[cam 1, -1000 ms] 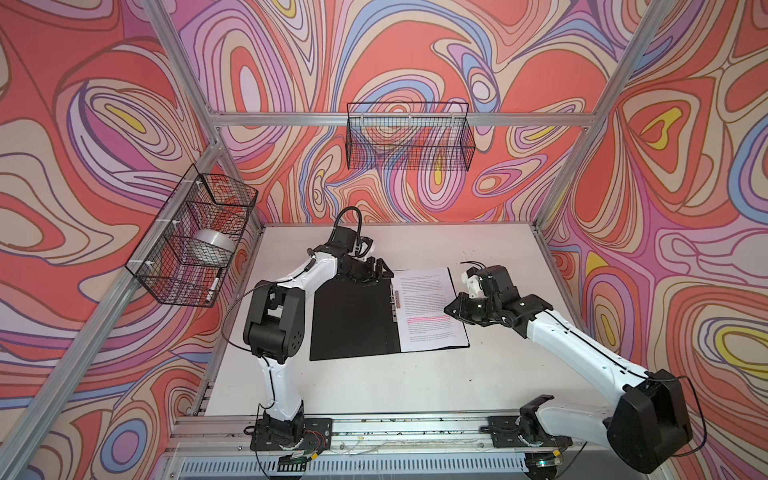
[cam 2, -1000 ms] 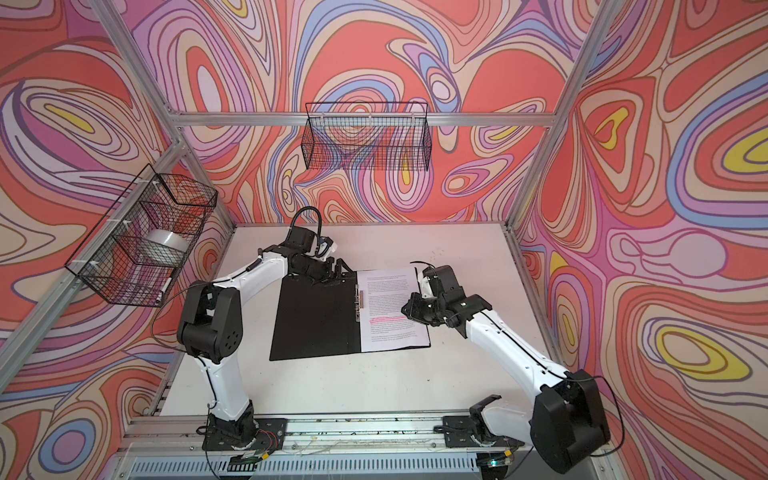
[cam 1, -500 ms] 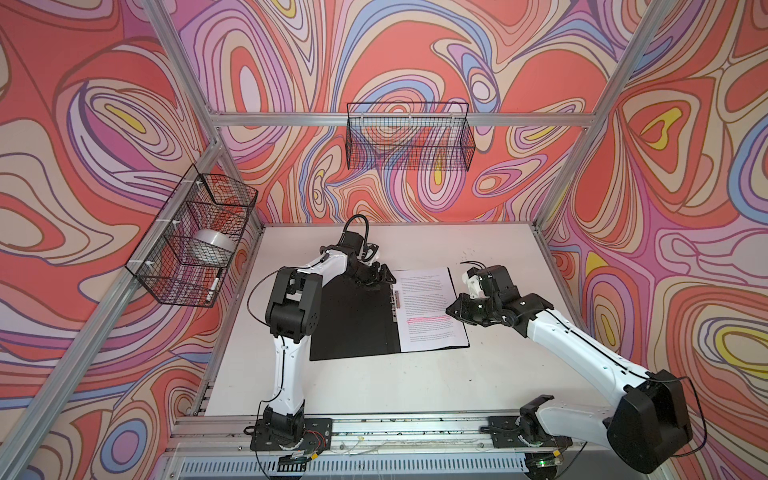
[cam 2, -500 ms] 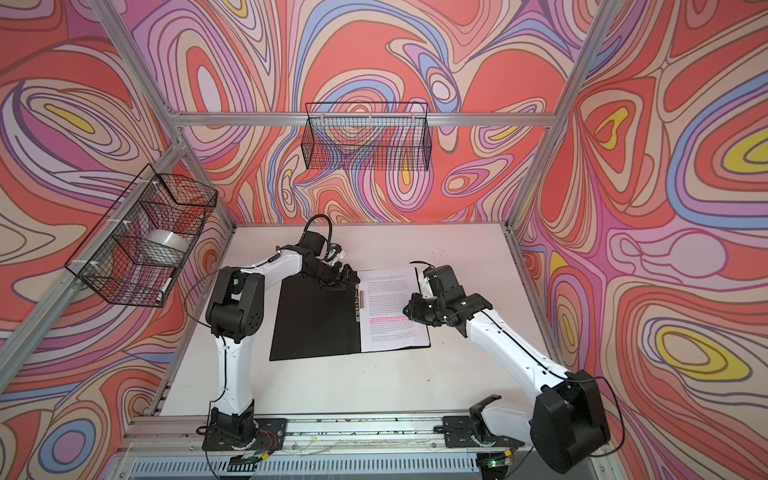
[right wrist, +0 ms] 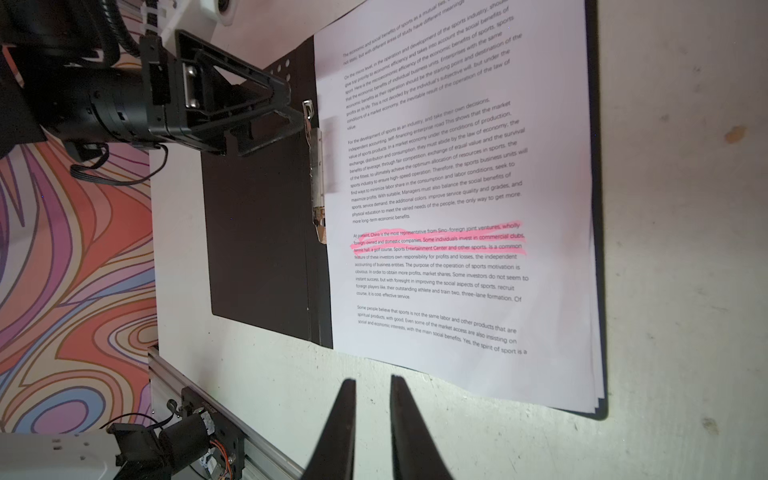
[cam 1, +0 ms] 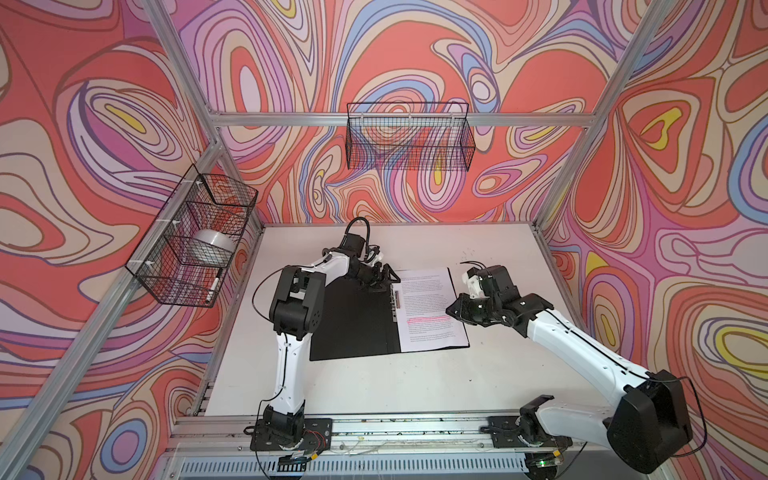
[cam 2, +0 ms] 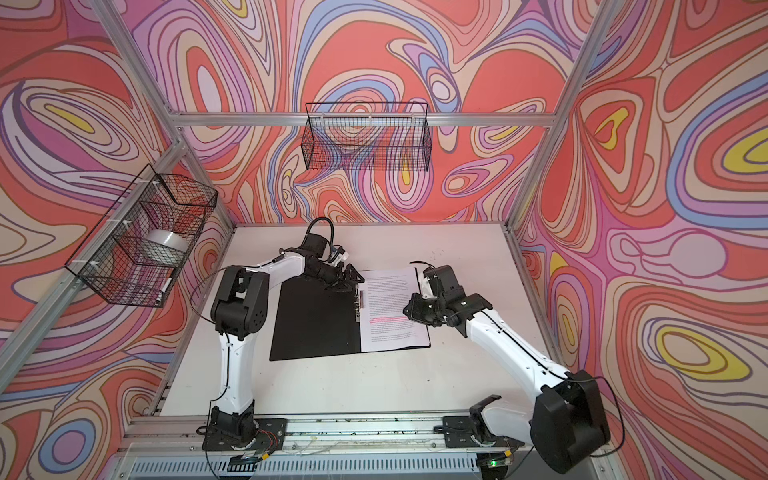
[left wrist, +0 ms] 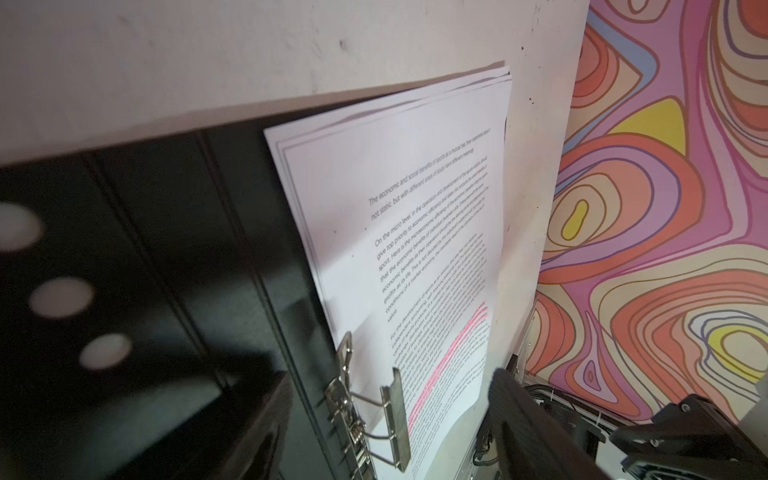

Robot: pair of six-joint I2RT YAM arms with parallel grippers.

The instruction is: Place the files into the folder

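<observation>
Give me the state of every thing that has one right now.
folder: open, lying flat, black inside up.
files: stacked on folder's right half.
metal clip: bar over files' edge; clamped or lifted, unclear.
left gripper: open, straddling metal clip.
right gripper: slightly open, empty.

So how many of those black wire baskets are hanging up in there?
2. The left-wall basket hangs on the side wall with a white roll inside; the back-wall basket hangs on the rear wall. No others show, though some could be out of view.
</observation>
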